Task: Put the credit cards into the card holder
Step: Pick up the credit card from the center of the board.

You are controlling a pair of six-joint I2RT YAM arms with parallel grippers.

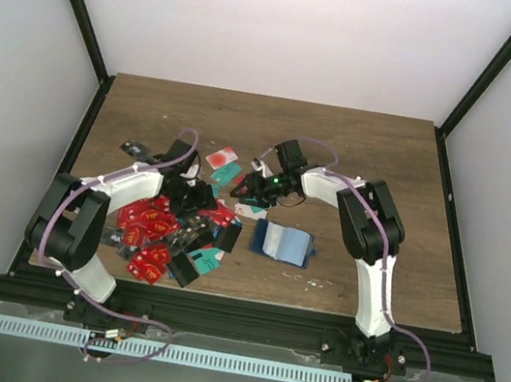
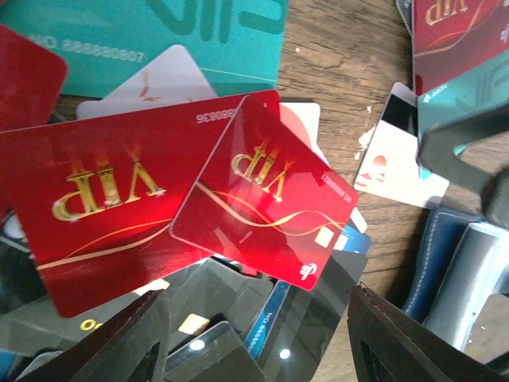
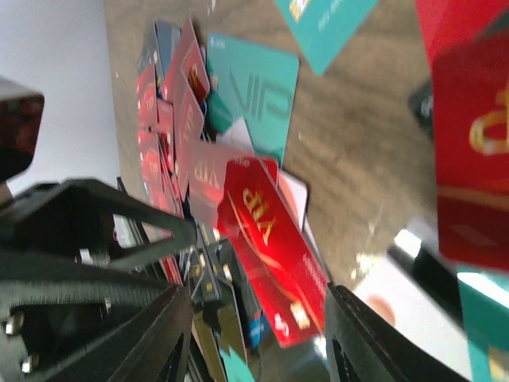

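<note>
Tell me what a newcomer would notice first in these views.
The heap of red VIP cards at the left front of the table stands out first, its gold lettering shining in the left wrist view. Just right of the heap, the blue card holder lies open on the wood. The left gripper and right gripper lean in close together over the heap's far edge.
</note>
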